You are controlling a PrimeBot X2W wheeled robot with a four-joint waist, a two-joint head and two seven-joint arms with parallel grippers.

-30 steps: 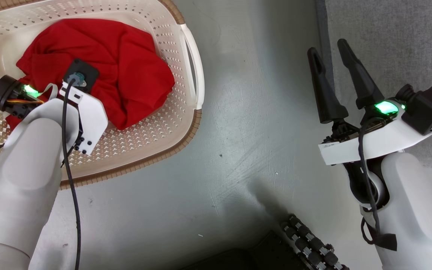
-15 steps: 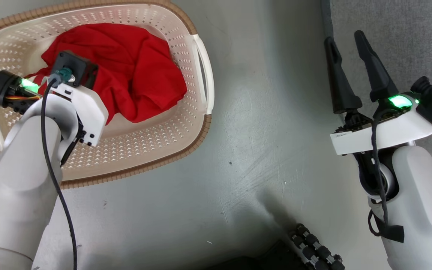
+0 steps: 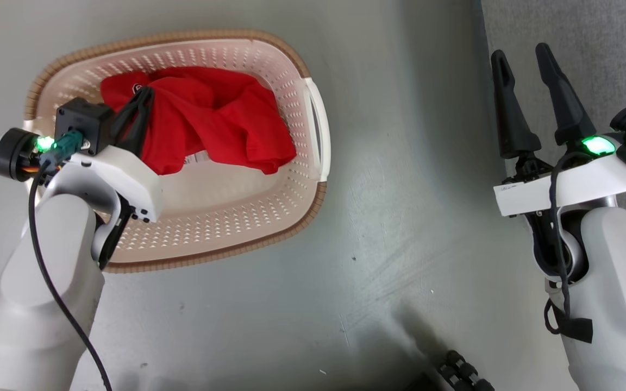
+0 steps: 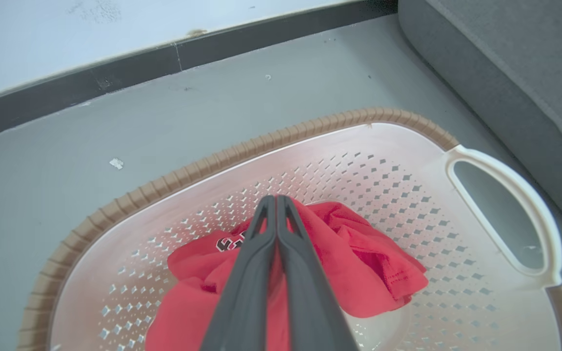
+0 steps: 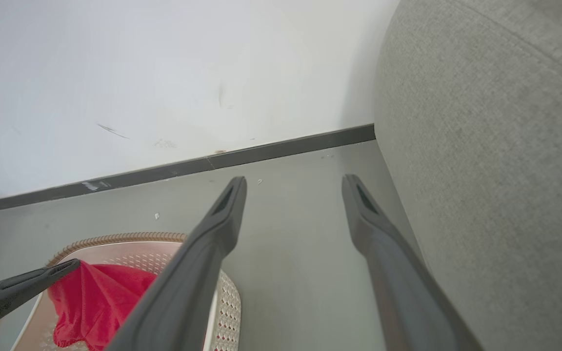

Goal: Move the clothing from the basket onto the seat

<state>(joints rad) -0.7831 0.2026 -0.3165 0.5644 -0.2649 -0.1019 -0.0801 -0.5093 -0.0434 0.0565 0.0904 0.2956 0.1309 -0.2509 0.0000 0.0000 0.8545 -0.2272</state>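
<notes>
Grey floor [image 3: 373, 217], basket [image 3: 226, 228] at 10 o'clock: left hand [image 3: 143, 93] clamps soft, probably light clothing [image 3: 226, 119] by a bunched fold; right hand [image 3: 519, 51] open.

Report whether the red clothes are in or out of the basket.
In: the clothes sit bunched inside the basket, pinched by the shut left gripper; none lies on the sofa.
</notes>
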